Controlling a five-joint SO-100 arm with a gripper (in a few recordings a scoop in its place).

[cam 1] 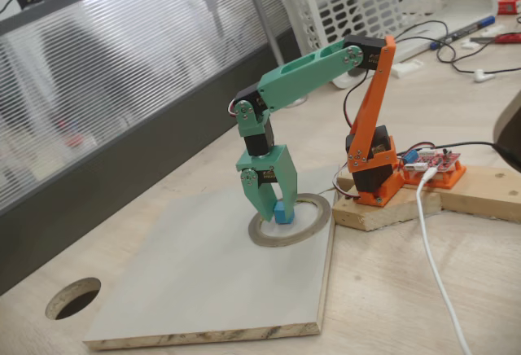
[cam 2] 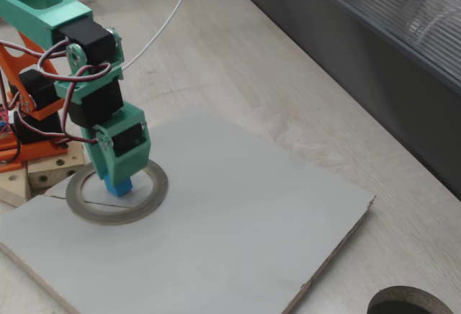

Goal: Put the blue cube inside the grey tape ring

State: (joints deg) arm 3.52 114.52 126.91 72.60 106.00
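Green claw pinches the blue cube, partly hidden by its fingers, over the grey tape ring

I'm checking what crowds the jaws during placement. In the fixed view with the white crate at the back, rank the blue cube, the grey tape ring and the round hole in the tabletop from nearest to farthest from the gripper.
1. Blue cube: at the tips of the gripper, between the jaws.
2. Grey tape ring: lying flat around the cube, under the jaws.
3. Round hole: far off at lower left, beyond the board's corner.
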